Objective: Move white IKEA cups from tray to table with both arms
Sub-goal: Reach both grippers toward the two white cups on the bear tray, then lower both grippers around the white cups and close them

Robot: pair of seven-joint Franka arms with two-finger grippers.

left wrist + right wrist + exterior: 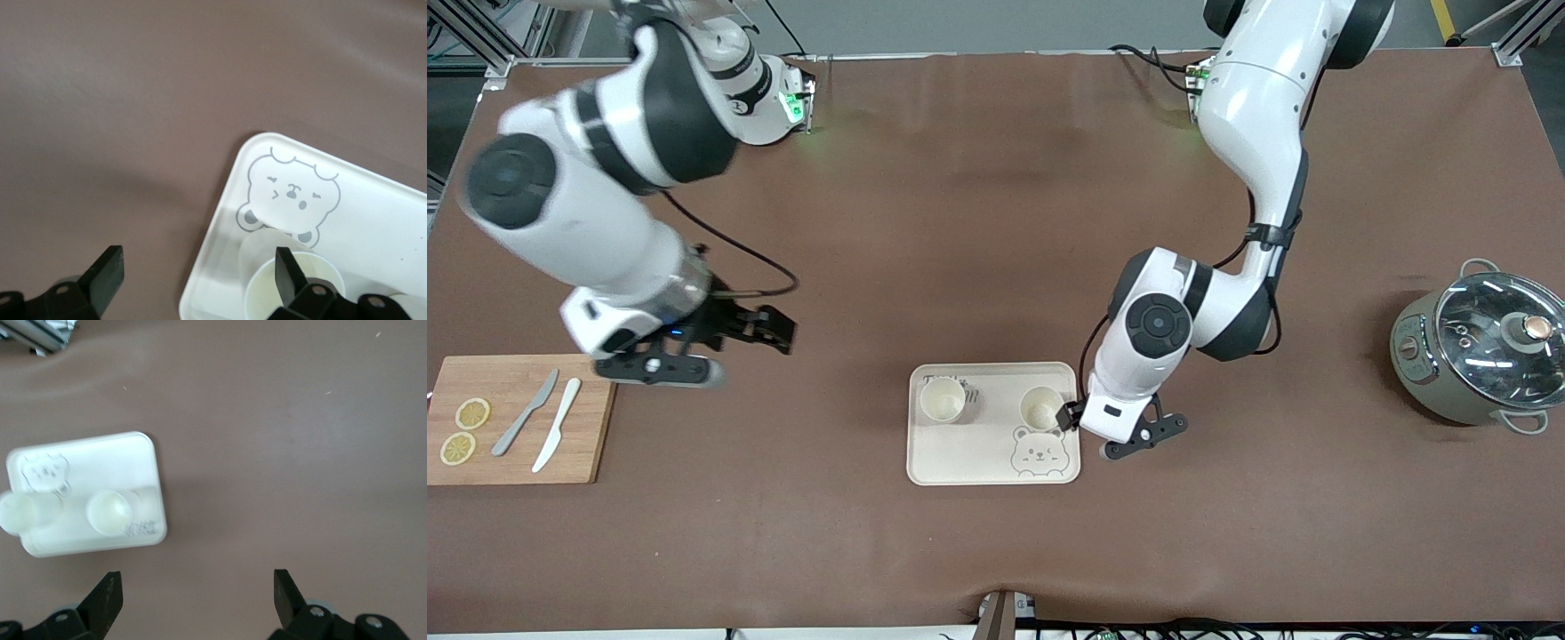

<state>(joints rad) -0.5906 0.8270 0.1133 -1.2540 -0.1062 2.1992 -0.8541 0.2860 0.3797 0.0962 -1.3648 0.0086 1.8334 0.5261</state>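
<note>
Cream tray [993, 467] holding both white cups [943, 399] upright — left gripper [1074, 423], fingers apart, hovers above its rim near one cup [1041, 408], clear of it; right gripper [769, 333], fingers apart, hovers well off toward the right arm's end.

Left arm bends down from its base, left gripper [1083, 425] raised above the tray [996, 467] edge toward the left arm's end, fingers spread wide, one finger [287, 277] over the tray, probably not touching anything. Right arm reaches out, right gripper [769, 331] up over bare table toward the right arm's end from the tray, fingers apart, holding nothing.
</note>
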